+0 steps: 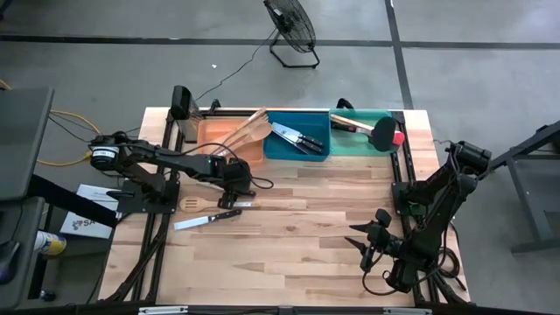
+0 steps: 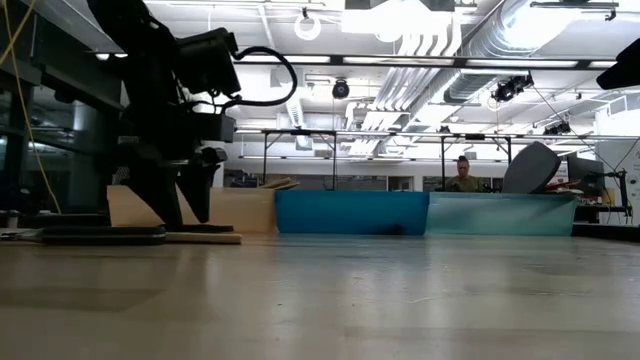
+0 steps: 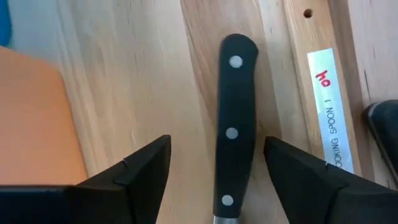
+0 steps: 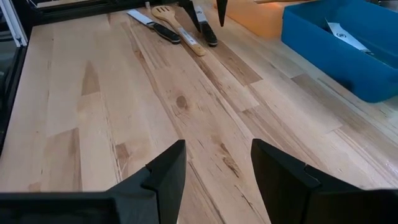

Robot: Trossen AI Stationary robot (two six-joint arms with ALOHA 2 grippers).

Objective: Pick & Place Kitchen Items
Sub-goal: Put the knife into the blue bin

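A black-handled knife (image 3: pixel 233 124) lies flat on the wooden table, handle up in the left wrist view. My left gripper (image 3: pixel 217 140) is open, pointing steeply down, one finger on each side of that handle, with a gap on both sides. Beside it lie a pale wooden slotted spoon (image 1: pixel 206 204), its labelled handle (image 3: pixel 329 112) close to the knife, and a second black-handled knife (image 1: pixel 207 219). My right gripper (image 4: pixel 217 146) waits open over bare table at the near right (image 1: pixel 363 238), holding nothing.
Three bins stand in a row at the far edge. The orange one (image 1: pixel 229 138) holds wooden utensils, the blue one (image 1: pixel 297 144) knives, and the green one (image 1: pixel 359 140) turners with black and red heads. Bare wood lies between the two arms. A person (image 2: pixel 462 178) sits far behind.
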